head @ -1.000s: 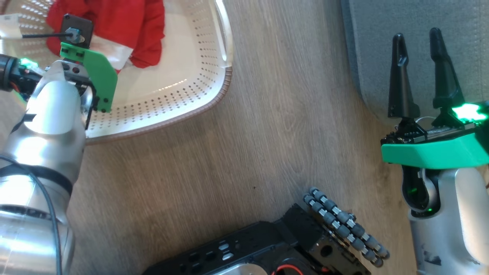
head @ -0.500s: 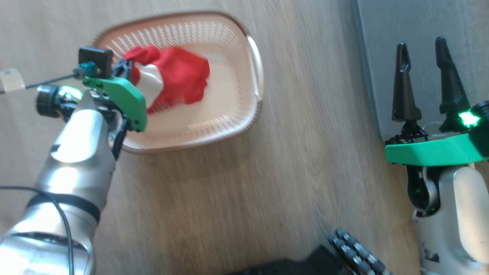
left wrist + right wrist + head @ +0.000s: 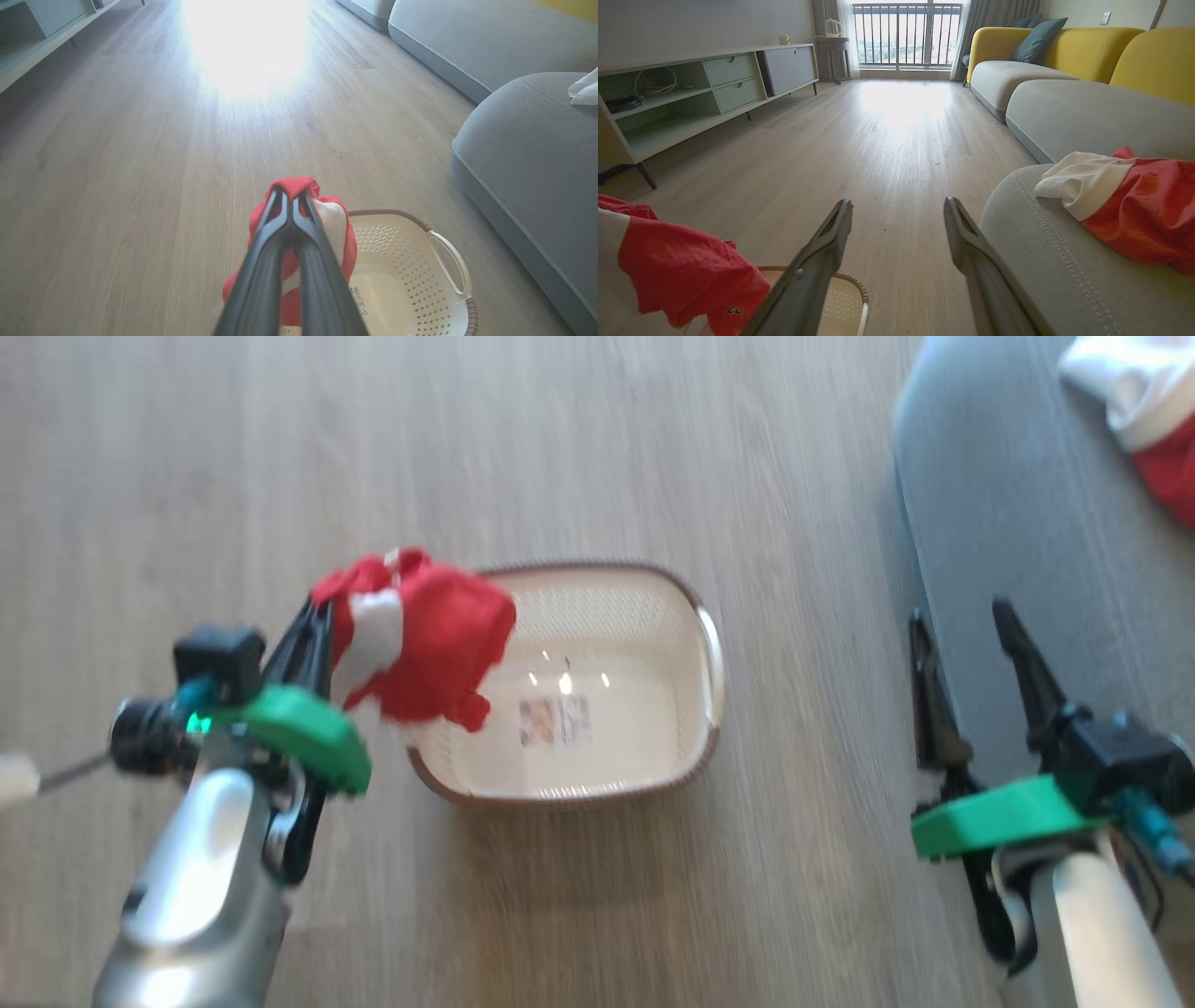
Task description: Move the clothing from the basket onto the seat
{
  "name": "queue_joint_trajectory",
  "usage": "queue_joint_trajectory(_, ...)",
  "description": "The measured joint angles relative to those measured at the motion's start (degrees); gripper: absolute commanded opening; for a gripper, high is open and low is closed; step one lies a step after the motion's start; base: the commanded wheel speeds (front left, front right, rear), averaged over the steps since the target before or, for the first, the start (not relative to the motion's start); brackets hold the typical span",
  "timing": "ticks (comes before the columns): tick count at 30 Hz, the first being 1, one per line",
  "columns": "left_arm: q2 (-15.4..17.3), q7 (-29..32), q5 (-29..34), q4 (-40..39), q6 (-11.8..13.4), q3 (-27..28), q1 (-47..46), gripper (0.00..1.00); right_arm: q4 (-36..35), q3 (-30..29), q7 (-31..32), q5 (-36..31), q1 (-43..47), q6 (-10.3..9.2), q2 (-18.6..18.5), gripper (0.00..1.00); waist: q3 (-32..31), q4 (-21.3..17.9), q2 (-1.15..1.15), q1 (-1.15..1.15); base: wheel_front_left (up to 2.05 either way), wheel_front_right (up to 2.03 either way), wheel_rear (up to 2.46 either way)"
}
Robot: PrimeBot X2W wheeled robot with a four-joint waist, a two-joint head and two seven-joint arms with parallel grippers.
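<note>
Head view: the left claw (image 3: 313, 616) has its two dark fingers pressed together on one edge of the clothing (image 3: 429, 644). The red and white bundle hangs from the fingertips and spreads to the right of them, over the left end of the basket (image 3: 714, 663). The basket stands on the wooden floor (image 3: 560, 448), and its pale bottom with the label (image 3: 555, 721) lies bare to the right of the garment.

In the left wrist view, the left claw (image 3: 290, 196) shows no gap between its fingers. The clothing (image 3: 334, 224) bunches around and below the tips, a red fold poking out just past them. The basket (image 3: 411, 280) sits lower and to the right, and the seat (image 3: 528, 154) lies further right, apart from the basket.

The right claw (image 3: 962, 613) holds nothing, its fingers spread wide along the near edge of the seat (image 3: 1027, 523). From the right wrist view, the right claw (image 3: 899, 205) has floor showing between its fingers. The clothing (image 3: 682, 270) hangs at the far left above the basket (image 3: 857, 284), well apart from this claw. On the seat (image 3: 1045, 261) a second red and white garment (image 3: 1134, 205) rests near the stitched edge.
</note>
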Motion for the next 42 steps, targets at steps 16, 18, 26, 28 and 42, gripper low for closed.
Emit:
queue_joint_trajectory(16, 7.0, 9.1, -0.4, -32.6, 8.6, 2.8, 23.9, 0.00, 1.6, -0.4, 0.0, -1.6, 8.2, 0.00, 0.0, 1.00, -13.3, 6.6, 0.00, 0.00, 0.00, 0.00, 0.00)
queue_joint_trajectory(18, 7.3, 9.7, -0.9, -34.3, 9.1, 2.9, 24.9, 0.00, 1.9, -0.2, 0.0, -1.6, 8.4, 0.00, 0.0, 1.00, -13.6, 7.0, 0.00, 0.00, 0.00, 0.00, 0.00)
queue_joint_trajectory(26, 7.8, 11.3, -0.9, -39.0, 9.5, 2.7, 25.6, 0.00, 2.8, 2.3, 0.0, -1.6, 8.9, 0.00, -0.4, 1.00, -13.0, 7.6, 0.00, 0.00, 0.00, 0.00, 0.00)
queue_joint_trajectory(28, 8.0, 11.8, -0.9, -40.1, 9.5, 2.2, 25.6, 0.00, 3.4, 5.3, 0.0, -1.6, 8.6, 0.00, -1.1, 1.00, -13.1, 7.6, 0.00, 0.00, 0.00, 0.00, 0.00)
queue_joint_trajectory(42, 6.2, 16.3, -0.3, -47.0, 5.9, -6.9, 20.1, 0.00, 8.8, 35.1, 2.8, 7.7, -11.3, 0.00, -5.0, 1.00, -12.6, 7.1, 0.00, 0.00, 0.00, 0.00, 0.00)
